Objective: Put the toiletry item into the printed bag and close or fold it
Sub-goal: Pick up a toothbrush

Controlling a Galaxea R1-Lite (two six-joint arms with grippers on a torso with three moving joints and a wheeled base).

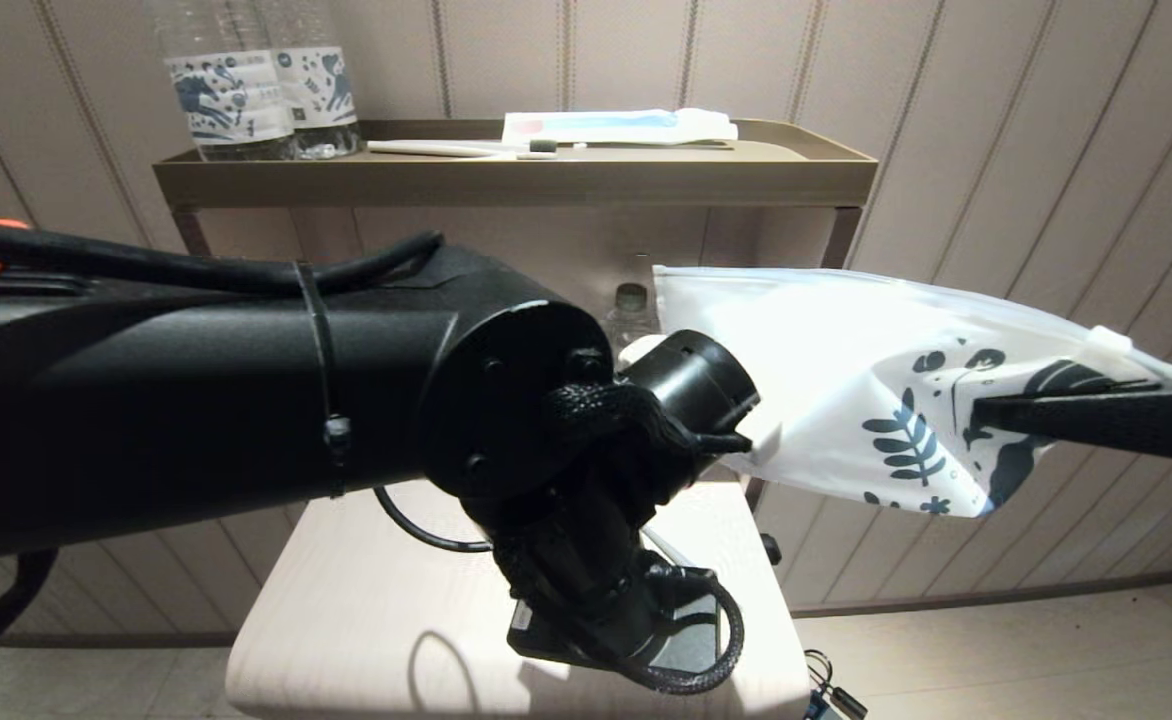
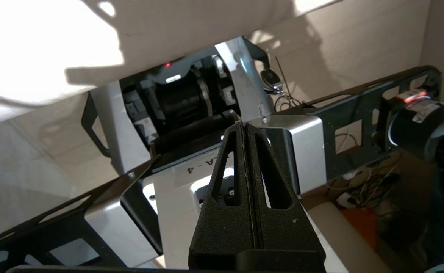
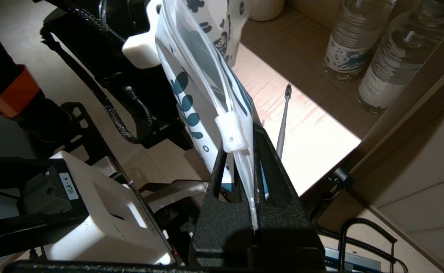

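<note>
The printed bag (image 1: pixel 846 380) is a white pouch with dark teal leaves and it hangs in the air at the right. My right gripper (image 1: pixel 981 415) is shut on its strip-seal edge, right beside the white slider (image 3: pixel 231 131). In the right wrist view the bag (image 3: pixel 195 76) stretches away from the right gripper (image 3: pixel 244 132). The toiletry item, a slim pale toothbrush (image 3: pixel 283 121), lies on the lit wooden surface beyond the bag; the head view hides part of it. My left arm fills the head view's left and middle, close to the bag's far end. The left gripper (image 2: pixel 243 127) is shut and empty.
A brown upper shelf (image 1: pixel 516 180) carries two water bottles (image 1: pixel 256 90), a white-and-blue packet (image 1: pixel 616 125) and a white toothbrush with dark bristles (image 1: pixel 466 150). Two more bottles (image 3: pixel 349 38) and a white ribbed cup (image 3: pixel 263 7) stand near the toothbrush. A pale tabletop (image 1: pixel 346 600) lies below my left arm.
</note>
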